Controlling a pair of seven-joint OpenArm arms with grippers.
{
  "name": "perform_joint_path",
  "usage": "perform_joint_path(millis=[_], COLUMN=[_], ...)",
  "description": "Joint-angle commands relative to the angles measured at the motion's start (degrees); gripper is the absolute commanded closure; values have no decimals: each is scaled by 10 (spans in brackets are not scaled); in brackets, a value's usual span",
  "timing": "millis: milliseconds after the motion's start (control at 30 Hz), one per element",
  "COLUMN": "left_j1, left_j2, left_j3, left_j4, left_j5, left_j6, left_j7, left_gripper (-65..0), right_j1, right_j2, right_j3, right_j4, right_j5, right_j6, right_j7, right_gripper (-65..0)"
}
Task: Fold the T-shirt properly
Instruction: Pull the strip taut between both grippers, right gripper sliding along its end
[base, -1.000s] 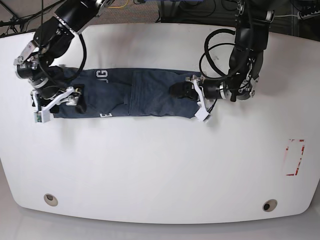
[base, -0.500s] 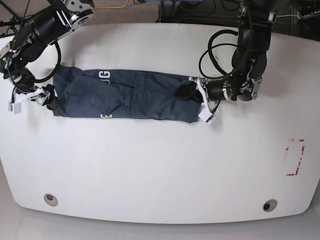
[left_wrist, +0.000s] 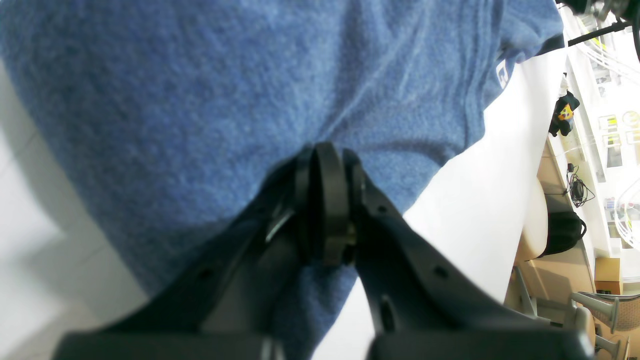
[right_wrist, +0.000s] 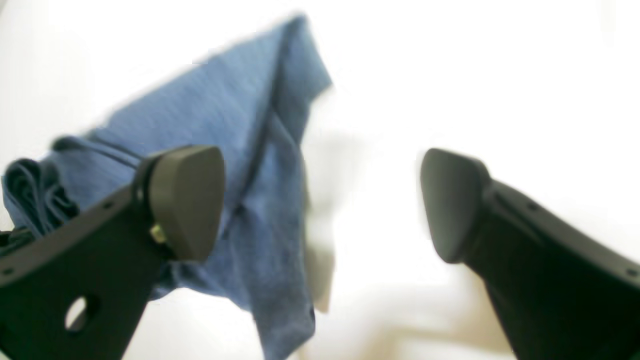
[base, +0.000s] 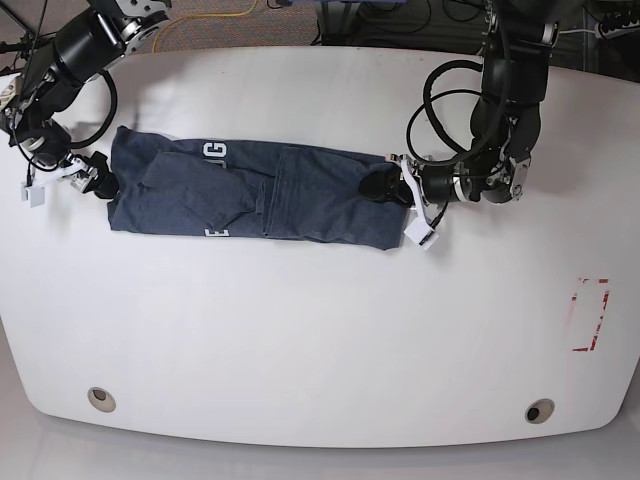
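Pulled clear of shirt (base: 250, 195) end since earlier: right gripper (base: 60, 175), now just beside it. Base: lies as long band across table (base: 320, 330). Left wrist: left gripper (left_wrist: 325, 210) clamped shut on cloth. Right wrist: spread wide, empty, shirt behind left jaw and part of the gap.

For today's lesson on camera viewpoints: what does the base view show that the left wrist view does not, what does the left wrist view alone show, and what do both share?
Only the base view shows the whole T-shirt folded into a long band on the white table, the open right hand off its end, and red markings near the table's edge.

Only the left wrist view shows, close up, the left hand shut on a pinch of fabric, plus room furniture behind.

Both show the T-shirt, its white lettering, the table and the left hand.
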Motion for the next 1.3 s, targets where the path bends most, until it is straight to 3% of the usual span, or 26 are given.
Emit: perform_joint_path(millis=[0, 267, 600, 767, 833, 1100, 1133, 1267], left_j1=[1, 1, 1, 1, 1, 2, 2, 13], left_j2=[-9, -9, -9, -9, -9, -7, -6, -6], left_j3=[0, -1, -1, -1, -1, 3, 3, 11], left_j4=[2, -2, -3, -3, -3, -2, 1, 1], left_j5=[52, 52, 54, 54, 54, 56, 56, 56], left_j6=[17, 17, 17, 17, 17, 17, 17, 17], left_j7=[33, 33, 33, 33, 33, 33, 33, 34], left_gripper=[-10, -10, -10, -10, -10, -10, -10, -11], right_j1=[0, -10, -10, -10, -10, -17, -17, -21], right_j2=[12, 5, -61, -71, -72, -68, -68, -51], right_j3=[-1, -39, -59, -81, -81, -82, -82, -82], right_j4=[-6, -8, -8, -8, -8, -8, -8, 6], right_j5=[17, 19, 13, 13, 13, 13, 13, 13], right_j6=[3, 3, 3, 3, 3, 3, 3, 3], right_j7=[27, 28, 28, 37, 44, 56, 56, 56], right_gripper=[-585, -585, -577, -564, -515, -29, 0, 0])
